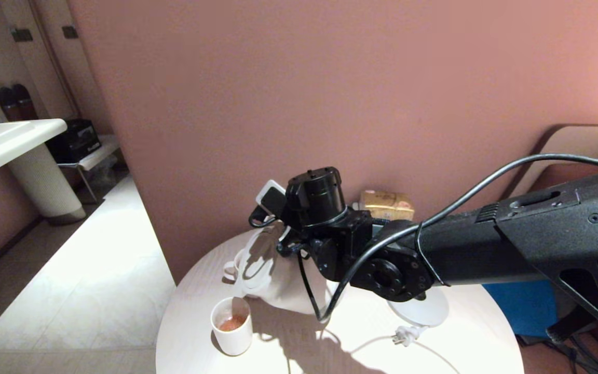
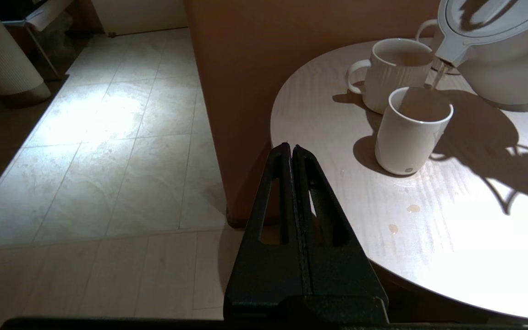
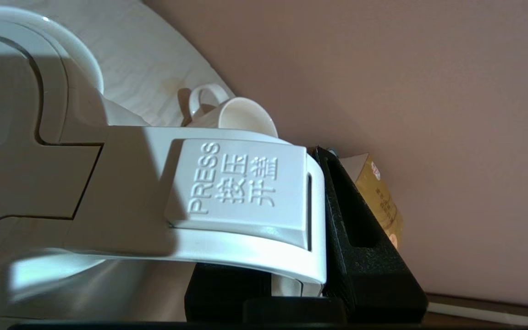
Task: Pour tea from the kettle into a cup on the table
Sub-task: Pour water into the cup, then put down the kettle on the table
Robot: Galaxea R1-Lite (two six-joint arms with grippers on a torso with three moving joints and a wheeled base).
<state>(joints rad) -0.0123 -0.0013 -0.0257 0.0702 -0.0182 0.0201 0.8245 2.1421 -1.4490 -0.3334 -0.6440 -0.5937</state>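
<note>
Now right gripper fingers grip kettle handle, kettle tilted over cup; tea in cup; ribbed mug just behind cup on desk; left gripper fingers closed, empty, off desk edge nr cup.

Dusty-pink corner beside a tiled washroom floor

A plain pink wall fills the back — flat and unmarked. To its left, pale floor tiles catch a bright patch of light. A white basin stands on a ribbed pedestal at the far left, a chrome trap beneath it, with a low bench carrying a black box behind — and a tan chair back at right.
</note>
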